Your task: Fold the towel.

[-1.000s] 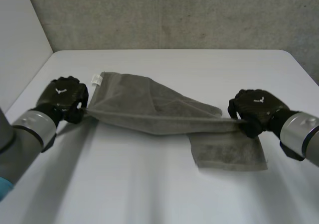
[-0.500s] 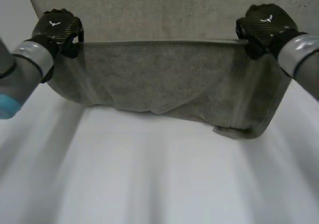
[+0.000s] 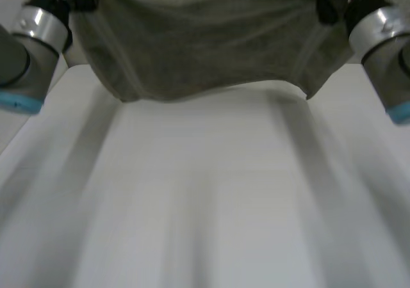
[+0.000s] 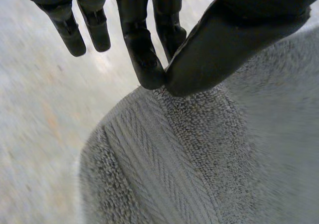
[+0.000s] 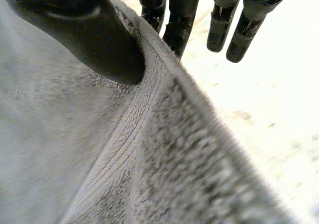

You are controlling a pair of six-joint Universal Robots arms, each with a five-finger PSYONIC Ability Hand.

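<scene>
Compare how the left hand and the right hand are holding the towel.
The left hand pinches the towel at its rim, thumb tip to fingertip; the right hand lays its thumb further onto the cloth. The left hand has the left top corner, the right hand the right. Both pinch it, holding it up.

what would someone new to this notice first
A grey towel hangs spread wide between the two hands, high over the white table. The left hand pinches one end of its upper edge between thumb and fingers. The right hand pinches the other end the same way.
</scene>
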